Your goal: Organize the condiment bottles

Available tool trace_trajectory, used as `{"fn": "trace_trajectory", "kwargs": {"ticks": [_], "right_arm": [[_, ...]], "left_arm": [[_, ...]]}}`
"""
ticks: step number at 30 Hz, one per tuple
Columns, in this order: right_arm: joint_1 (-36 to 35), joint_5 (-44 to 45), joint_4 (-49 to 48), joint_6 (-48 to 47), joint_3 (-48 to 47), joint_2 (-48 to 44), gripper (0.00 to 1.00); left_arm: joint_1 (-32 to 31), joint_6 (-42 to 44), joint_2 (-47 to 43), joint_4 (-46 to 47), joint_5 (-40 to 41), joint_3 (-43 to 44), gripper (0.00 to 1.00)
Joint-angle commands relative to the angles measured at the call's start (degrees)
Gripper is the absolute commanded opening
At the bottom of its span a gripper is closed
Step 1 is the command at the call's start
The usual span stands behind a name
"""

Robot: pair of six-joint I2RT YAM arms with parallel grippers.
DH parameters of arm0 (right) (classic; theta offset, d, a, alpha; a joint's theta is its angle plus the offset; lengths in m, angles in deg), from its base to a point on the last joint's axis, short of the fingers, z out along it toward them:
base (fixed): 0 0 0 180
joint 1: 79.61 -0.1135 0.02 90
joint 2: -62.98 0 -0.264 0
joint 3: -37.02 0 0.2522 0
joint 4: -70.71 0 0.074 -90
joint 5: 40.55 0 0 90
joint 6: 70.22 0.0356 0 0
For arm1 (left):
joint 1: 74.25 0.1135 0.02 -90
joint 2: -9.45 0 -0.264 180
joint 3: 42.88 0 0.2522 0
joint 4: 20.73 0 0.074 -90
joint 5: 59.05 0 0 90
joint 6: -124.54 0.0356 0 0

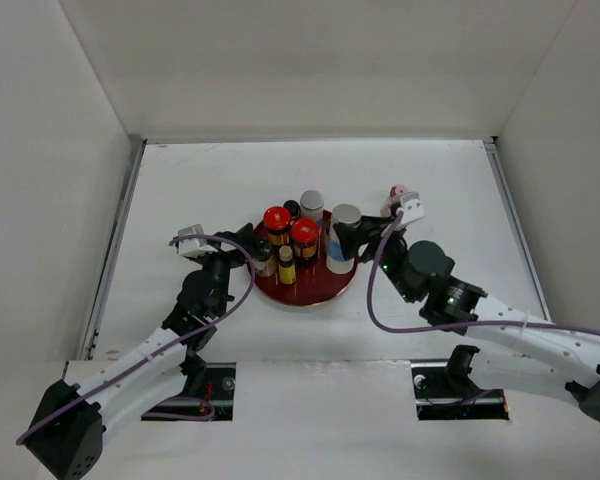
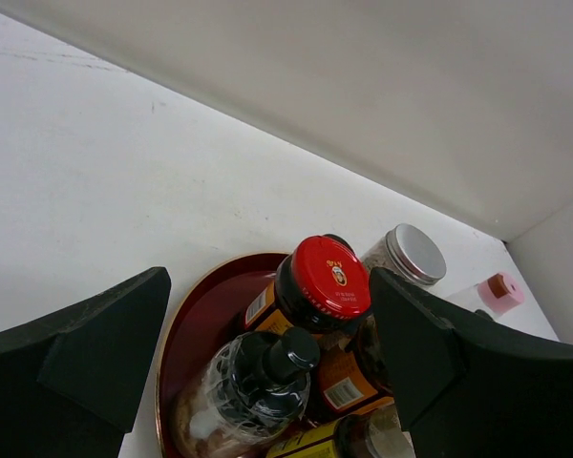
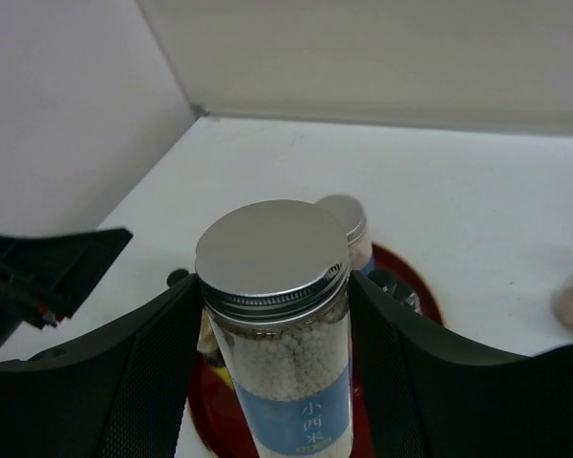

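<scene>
Right gripper (image 3: pixel 275 307) fills the wrist view, both fingers pressed to the sides of the cylinder (image 3: pixel 279 382). It's a firm clamp on that white-and-blue bottle with the silver lid, full of pale beads. From above, the cylinder sits upright at the right rim of the plate (image 1: pixel 325 292); its base is hidden, so I can't tell if it's standing or lifted.

Over to the left gripper (image 2: pixel 269 315): fingers spread wide, holding nothing. Between them sit the black-capped bottle (image 2: pixel 267 372) and, just behind it, a red-lidded jar (image 2: pixel 329 277), both on the left side of the plate. Neither finger clearly touches them.

A second red-lidded jar (image 1: pixel 303 232) stands just right of the first, near the plate's middle. A yellowish bottle (image 1: pixel 286 266) stands in front of the pair, beside the black-capped one. A silver-lidded jar (image 1: pixel 311 204) is at the plate's far edge; whether it's on the plate or just off it, I can't tell.

One straggler: the pink-capped bottle (image 1: pixel 399 193) stands on the table (image 1: pixel 210 180), off to the right, well apart from the plate.
</scene>
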Motion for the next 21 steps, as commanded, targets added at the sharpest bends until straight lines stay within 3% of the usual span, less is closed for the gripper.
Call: {"fn": "trace_trajectory", "kwargs": {"ticks": [1, 6, 21], "right_arm": [[-1.36, 0.67, -7.61, 3.56, 1.82, 3.85, 0.49], [-3.55, 0.32, -17.72, 5.51, 4.64, 12.29, 0.49], [-10.14, 6.29, -27.14, 4.36, 5.61, 26.01, 0.5]], "left_arm": [[0.64, -1.32, 0.12, 2.71, -0.22, -0.41, 0.86], [1.25, -1.5, -0.05, 2.71, -0.05, -0.67, 0.86], [1.52, -1.67, -0.05, 2.71, -0.22, -0.67, 0.86]]}}
